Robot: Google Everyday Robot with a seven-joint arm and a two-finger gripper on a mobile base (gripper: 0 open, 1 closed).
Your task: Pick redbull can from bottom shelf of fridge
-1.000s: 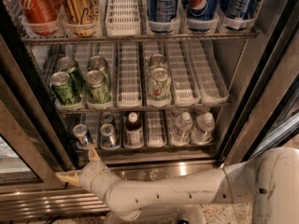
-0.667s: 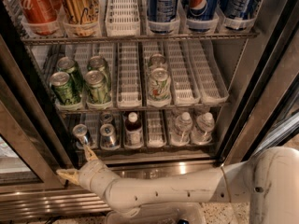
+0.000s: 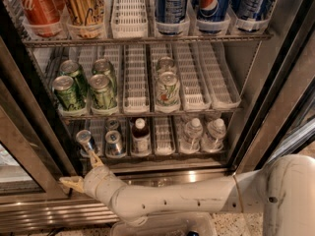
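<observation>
Bottom shelf (image 3: 162, 137): cans (image 3: 114, 142), likely bottles (image 3: 193, 132); gripper (image 3: 82, 171) front-left.

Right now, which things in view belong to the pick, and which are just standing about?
Job: redbull can; bottom shelf; fridge; gripper, fingers open, just below that can.
Bystanders: green cans; brown bottle; water bottles; Pepsi cans.

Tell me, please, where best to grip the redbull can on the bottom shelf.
Probably around its slim upright body, from the open front: the redbull can stands at the bottom shelf edge, another can beside it, the gripper open just below.
</observation>
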